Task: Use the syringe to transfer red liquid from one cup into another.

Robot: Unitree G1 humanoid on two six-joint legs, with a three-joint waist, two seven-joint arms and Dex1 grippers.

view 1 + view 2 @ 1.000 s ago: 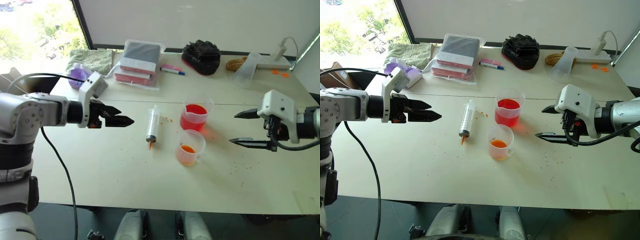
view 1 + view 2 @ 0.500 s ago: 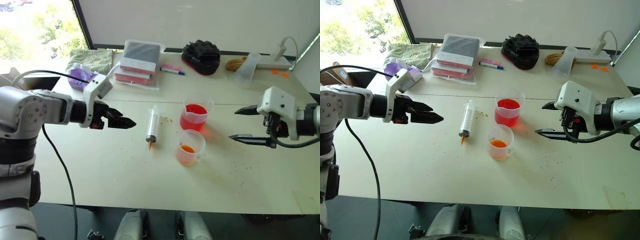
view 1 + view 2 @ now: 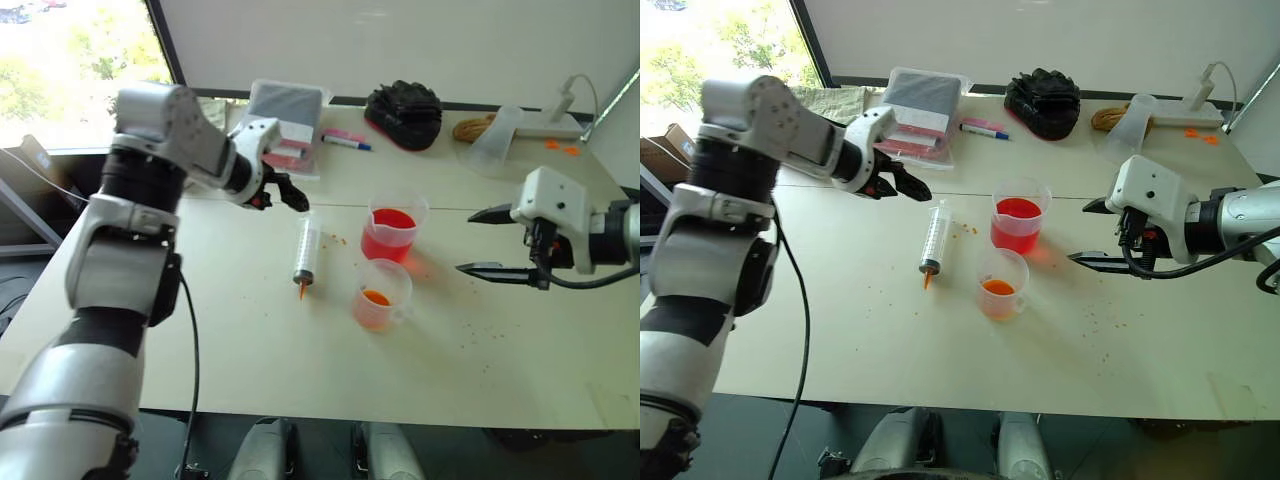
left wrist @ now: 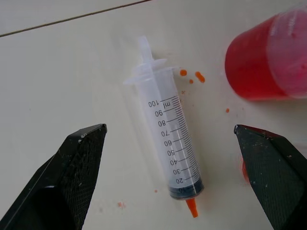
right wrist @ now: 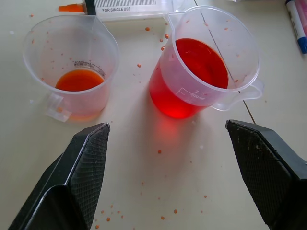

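Step in hand: reaching for the syringe; nothing has been picked up yet, by my reading.
Syringe: flat on the tabletop at frame centre in the head view, orange tip toward the lower edge, plunger pushed in, barrel looking empty.
Left end effector: released, fingers spread, hovering just up and left of the plunger end; in the wrist view the barrel lies between its two fingers but untouched.
Right end effector: released and empty, at the right of the frame, aimed toward the cups, well apart from them.
Red cup: right of the syringe, holding the red liquid.
Receiving cup: just below the red one, an orange puddle at its base.
Next move: I'd say the left end effector must drop over the barrel and clench squarely, leaving the plunger ring free for pulling.
Risk: the round barrel may roll aside.
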